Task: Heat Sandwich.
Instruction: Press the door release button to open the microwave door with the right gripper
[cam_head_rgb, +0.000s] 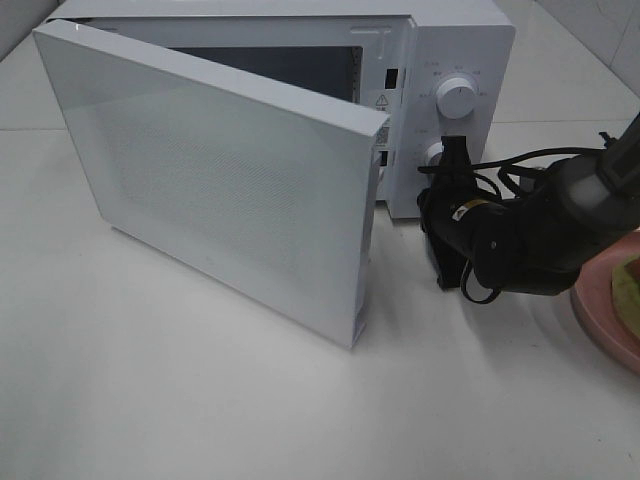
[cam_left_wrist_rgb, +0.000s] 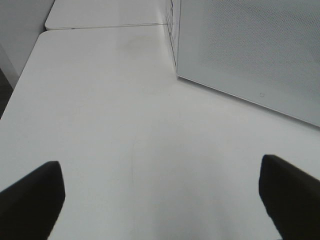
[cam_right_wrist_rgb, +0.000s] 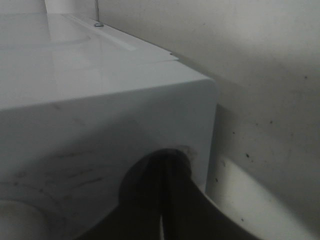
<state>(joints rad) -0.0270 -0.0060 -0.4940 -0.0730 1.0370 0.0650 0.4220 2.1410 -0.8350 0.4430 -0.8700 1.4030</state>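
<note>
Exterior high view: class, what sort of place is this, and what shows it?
Likely a mock kitchen counter in a lab: a white microwave with its door open, a pink plate, a robot arm.

1. One white microwave oven (cam_head_rgb: 450, 40).
2. Two round dials on it: upper dial (cam_head_rgb: 458, 97), lower dial (cam_head_rgb: 432, 152), partly hidden.
3. One pink plate (cam_head_rgb: 598, 312).
4. One sandwich (cam_head_rgb: 630, 285).
5. Two end effectors: left end effector (cam_left_wrist_rgb: 160, 200), right end effector (cam_right_wrist_rgb: 167, 170).
6. One desk (cam_head_rgb: 200, 400).

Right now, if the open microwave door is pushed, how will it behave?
The door looks stiff and flat, so it should probably swing, not bend. It stands partly open, so a light push likely moves it. The boxy microwave seems heavy enough to stay put.
</note>
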